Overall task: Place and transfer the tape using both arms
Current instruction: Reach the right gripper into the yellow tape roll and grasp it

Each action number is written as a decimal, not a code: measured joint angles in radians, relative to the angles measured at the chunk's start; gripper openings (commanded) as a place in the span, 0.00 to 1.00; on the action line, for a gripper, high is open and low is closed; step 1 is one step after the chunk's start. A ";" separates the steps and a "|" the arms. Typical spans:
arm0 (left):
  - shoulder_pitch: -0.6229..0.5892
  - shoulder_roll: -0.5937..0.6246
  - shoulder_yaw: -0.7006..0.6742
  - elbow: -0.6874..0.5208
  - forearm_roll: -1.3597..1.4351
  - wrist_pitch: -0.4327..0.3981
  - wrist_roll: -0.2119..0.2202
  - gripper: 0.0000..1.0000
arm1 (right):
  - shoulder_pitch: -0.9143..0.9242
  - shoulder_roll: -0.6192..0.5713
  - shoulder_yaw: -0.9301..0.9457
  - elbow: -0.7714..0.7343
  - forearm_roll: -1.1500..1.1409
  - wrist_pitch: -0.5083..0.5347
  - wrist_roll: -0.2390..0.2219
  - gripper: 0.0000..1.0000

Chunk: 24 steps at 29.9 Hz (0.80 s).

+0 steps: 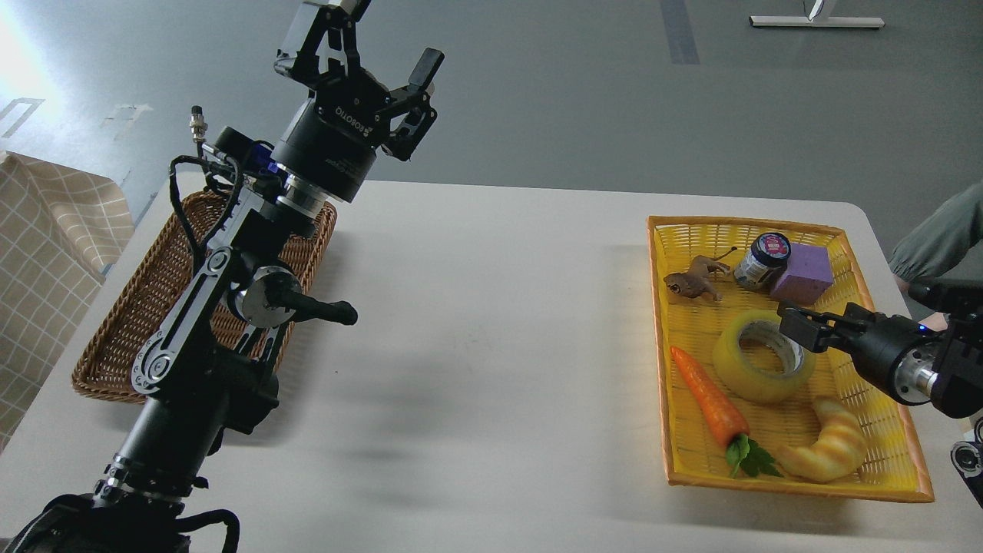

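The tape [756, 369], a wide translucent yellow roll with a grey-white core, lies flat in the middle of the yellow basket [883, 384] at the right. My right gripper [799, 329] comes in from the right and hovers at the roll's right rim, over its core. It is seen side-on, so I cannot tell whether its fingers are apart. My left gripper [369, 46] is raised high above the table's far left, open and empty, far from the tape.
In the yellow basket also lie a carrot [710, 399], a croissant [825, 449], a brown toy animal [691, 283], a small dark jar [762, 261] and a purple block [802, 274]. A brown wicker basket [123, 322] sits at the left, behind my left arm.
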 measured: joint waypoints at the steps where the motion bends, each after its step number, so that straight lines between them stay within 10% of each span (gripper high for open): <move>1: 0.000 0.000 0.000 0.000 0.000 0.000 0.000 0.98 | 0.001 -0.001 -0.006 -0.003 -0.001 0.000 0.000 0.96; 24: -0.001 0.004 -0.002 0.001 -0.001 0.000 0.000 0.98 | 0.034 -0.017 -0.096 -0.083 -0.001 0.000 0.002 0.89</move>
